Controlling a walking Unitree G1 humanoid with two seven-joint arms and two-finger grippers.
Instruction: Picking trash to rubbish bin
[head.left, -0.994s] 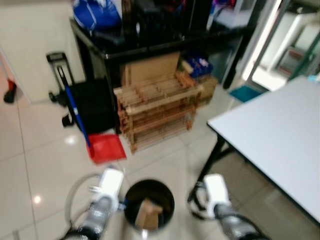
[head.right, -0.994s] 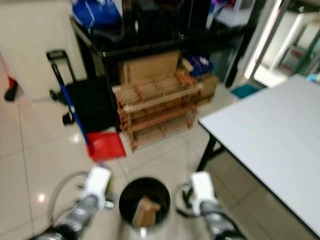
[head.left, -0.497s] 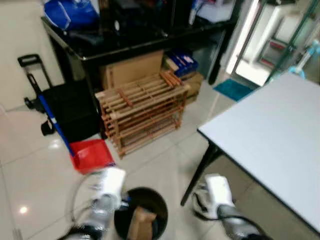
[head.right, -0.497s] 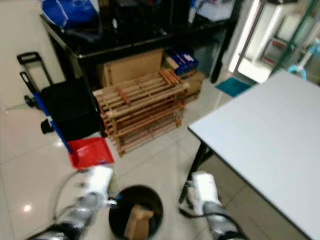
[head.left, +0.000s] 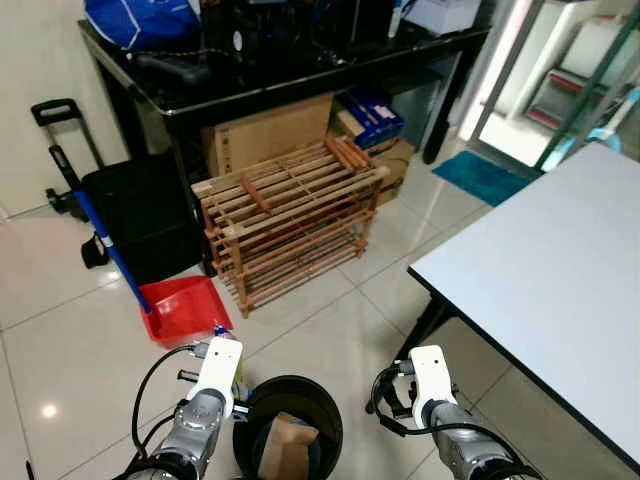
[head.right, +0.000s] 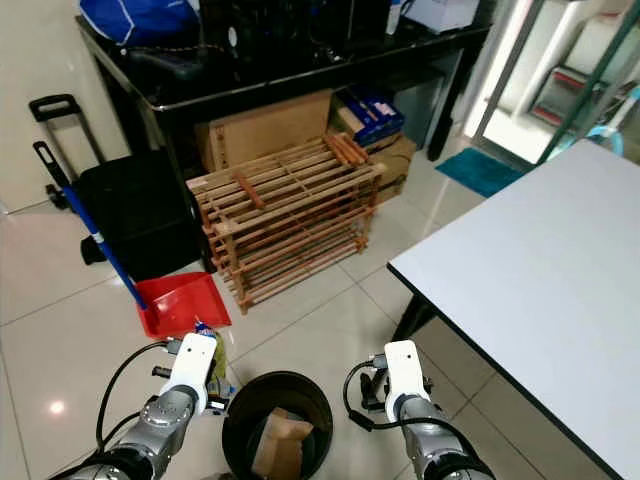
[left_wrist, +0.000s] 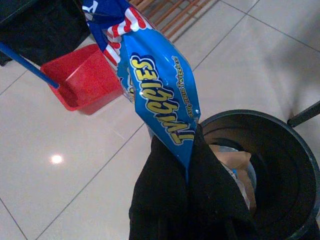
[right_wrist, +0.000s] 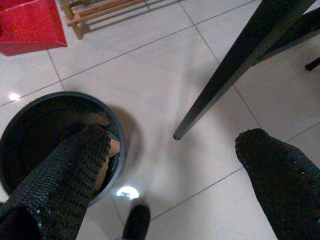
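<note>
Left end effector (left_wrist: 186, 165) has its fingers clamped on a blue snack packet (left_wrist: 157, 95), held just beside the rim of the black rubbish bin (head.left: 330, 400), over the floor tile rather than over the opening. Packet hangs from the pinch at one end, the rest sticking out past the fingertips toward the red dustpan (head.left: 183, 309). Bin sits on the white tiled floor (head.left: 70, 330) between the two arms; brown cardboard trash (head.left: 285, 446) already lies inside.

Right end effector (right_wrist: 170, 165) hovers on the other side of the bin, fingers spread wide apart, gripping nothing. One finger (right_wrist: 70, 170) overlaps the bin rim in the wrist view, the other is out over bare tile.

Around: black leg (right_wrist: 235, 65) of the grey-topped bench (head.left: 560, 260) comes down to the floor close by the right end effector, just beside the bin. Dustpan with a blue handle (head.left: 105, 240) lies near the bin on the left side. Behind it a wooden slatted rack (head.left: 290, 225), a black luggage trolley (head.left: 130, 210), and a black table (head.left: 250, 75) with cardboard boxes (head.left: 270, 135) under it and a blue bag (head.left: 140, 18) on top. Teal mat (head.left: 480, 175) further back.
</note>
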